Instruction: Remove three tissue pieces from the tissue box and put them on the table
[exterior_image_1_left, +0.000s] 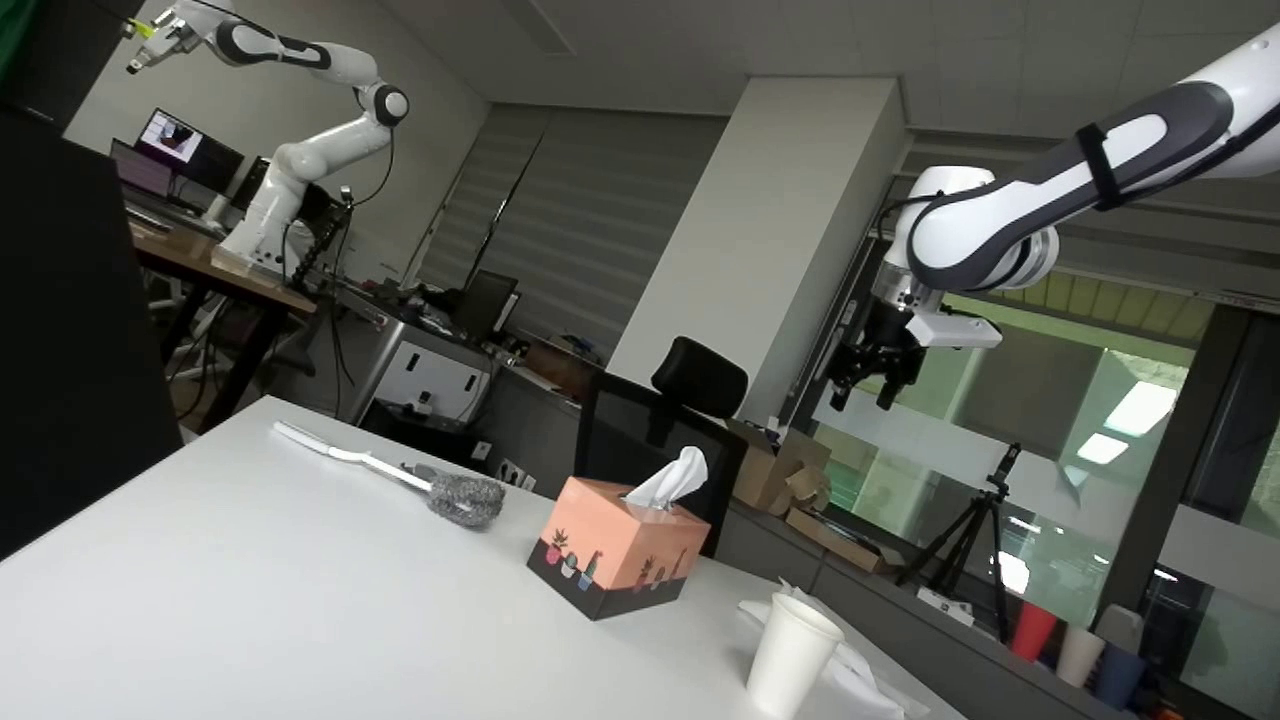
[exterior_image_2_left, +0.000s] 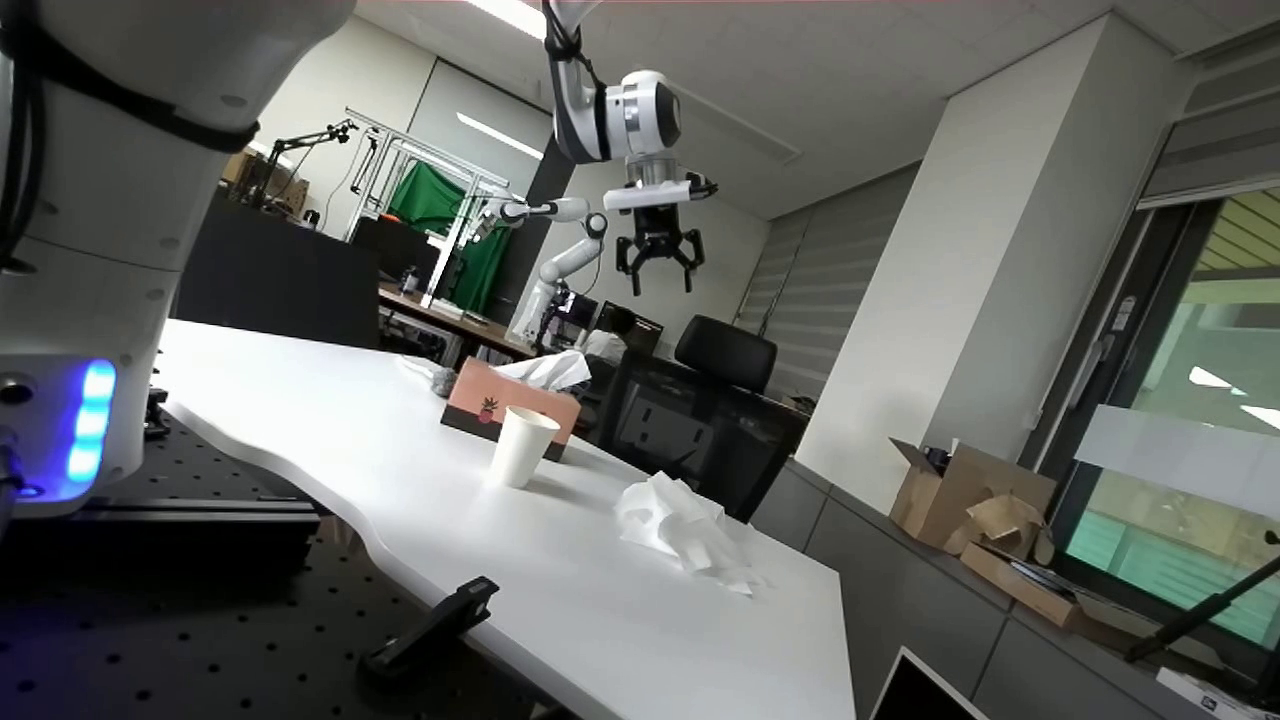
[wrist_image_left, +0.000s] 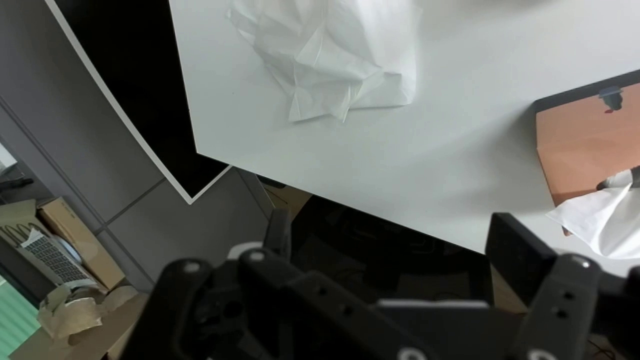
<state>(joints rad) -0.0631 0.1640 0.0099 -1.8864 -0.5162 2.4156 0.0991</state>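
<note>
The salmon-pink tissue box with a dark base stands upright on the white table. A white tissue sticks up out of its slot. Crumpled tissue pieces lie heaped on the table near a corner; how many overlap there I cannot tell. In the wrist view that heap of tissue pieces is at the top, and the tissue box is cut off at the right. My gripper hangs high above the table, fingers pointing down. Its fingertips are wide apart with nothing between them, as the wrist view shows.
A white paper cup stands on the table close to the box. A brush with a grey head lies on the box's far side from the cup. A black office chair stands just beyond the table edge.
</note>
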